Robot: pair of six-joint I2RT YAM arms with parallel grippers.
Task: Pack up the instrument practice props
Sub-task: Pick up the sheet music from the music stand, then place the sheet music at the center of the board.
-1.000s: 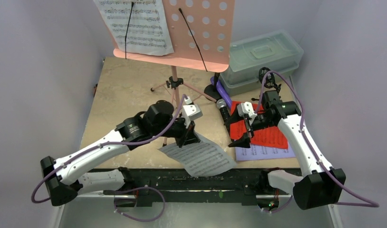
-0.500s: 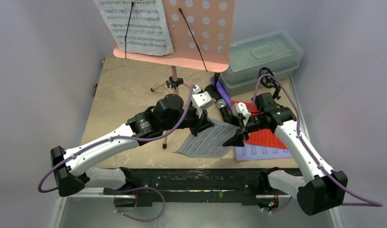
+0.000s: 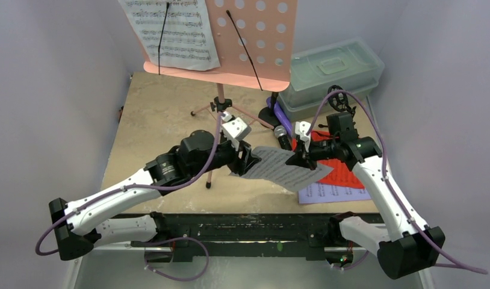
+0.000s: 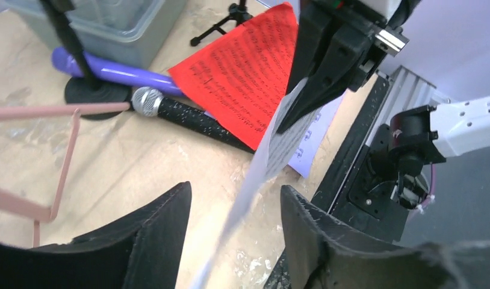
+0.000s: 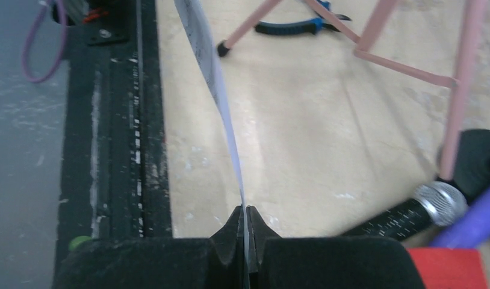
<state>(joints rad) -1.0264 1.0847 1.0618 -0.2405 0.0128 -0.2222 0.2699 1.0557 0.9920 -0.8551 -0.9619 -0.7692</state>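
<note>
A white music sheet (image 3: 283, 169) hangs in the air between my two grippers. My right gripper (image 3: 297, 159) is shut on its right edge; in the right wrist view the sheet (image 5: 215, 78) runs edge-on out of the closed tips (image 5: 247, 212). My left gripper (image 3: 247, 163) is open, and the sheet (image 4: 272, 159) passes loose between its spread fingers (image 4: 235, 190). A red sheet (image 3: 344, 172) lies on a lavender sheet (image 3: 333, 192) at the right. The black silver-headed mic (image 3: 283, 137) and purple tube (image 3: 277, 109) lie behind. The pink music rack (image 3: 254, 42) holds another white sheet (image 3: 170, 30).
A translucent lidded box (image 3: 330, 69) stands at the back right, with a black mic support (image 3: 337, 96) in front of it. Blue-handled pliers (image 5: 291, 26) lie by the rack's tripod legs (image 5: 459, 90). The black table rail (image 3: 254, 226) runs along the near edge.
The left gripper carried the white sheet up and to the right, then opened and let go. The right gripper came in and shut on the sheet's right edge.
</note>
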